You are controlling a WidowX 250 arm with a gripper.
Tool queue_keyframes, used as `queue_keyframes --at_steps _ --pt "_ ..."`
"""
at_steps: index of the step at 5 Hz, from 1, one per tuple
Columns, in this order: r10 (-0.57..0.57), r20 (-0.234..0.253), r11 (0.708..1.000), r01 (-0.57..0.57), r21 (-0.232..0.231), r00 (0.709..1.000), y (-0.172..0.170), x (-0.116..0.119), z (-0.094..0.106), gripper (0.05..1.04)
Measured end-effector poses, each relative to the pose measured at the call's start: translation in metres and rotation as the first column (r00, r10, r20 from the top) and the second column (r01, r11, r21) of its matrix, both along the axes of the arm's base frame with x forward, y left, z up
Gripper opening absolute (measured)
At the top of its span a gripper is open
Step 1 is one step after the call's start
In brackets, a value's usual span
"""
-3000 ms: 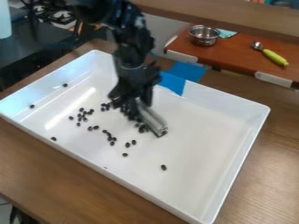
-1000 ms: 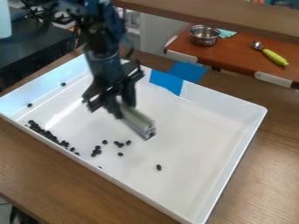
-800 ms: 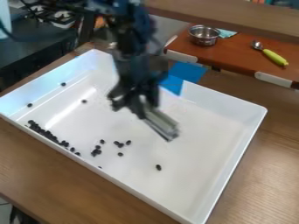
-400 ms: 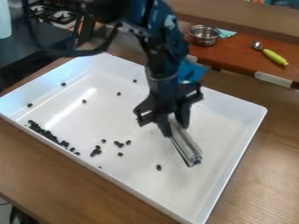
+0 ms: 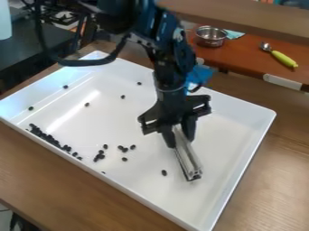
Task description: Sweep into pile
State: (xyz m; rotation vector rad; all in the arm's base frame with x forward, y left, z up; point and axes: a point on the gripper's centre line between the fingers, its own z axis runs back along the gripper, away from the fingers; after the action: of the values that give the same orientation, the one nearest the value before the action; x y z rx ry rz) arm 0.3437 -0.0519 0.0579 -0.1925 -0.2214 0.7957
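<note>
Tray [image 5: 133,122] is looking white. Bits [image 5: 164,173] are looking black. Worktop [image 5: 66,176] is showing brown streaks. Tape [image 5: 200,75] is looking blue.

From my end I see a black arm [image 5: 173,56], with a bluish sheen along its upper stretch and small pale glints down one side. The top part [image 5: 118,17] I see is bulky, dark and rounded. A thick black cable [image 5: 91,62] makes a wide, smooth loop beside it. The wrist section [image 5: 170,85] looks roughly cylindrical, with a paler band around it. My gripper [image 5: 180,140] is matt black, its body flaring into angular brackets on both sides above two dark, stubby fingers [image 5: 189,128].
</note>
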Motion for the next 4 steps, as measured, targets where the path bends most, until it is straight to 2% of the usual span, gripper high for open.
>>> queue_keyframes --at_steps 1,2,4 --pt "0.002 -0.010 1.000 -0.002 0.004 1.000 0.008 -0.008 -0.010 0.365" --pt "0.007 0.007 1.000 -0.007 0.023 1.000 0.018 -0.019 -0.013 0.365" --pt "-0.008 0.006 0.999 0.008 0.037 1.000 0.051 -0.039 -0.010 0.365"
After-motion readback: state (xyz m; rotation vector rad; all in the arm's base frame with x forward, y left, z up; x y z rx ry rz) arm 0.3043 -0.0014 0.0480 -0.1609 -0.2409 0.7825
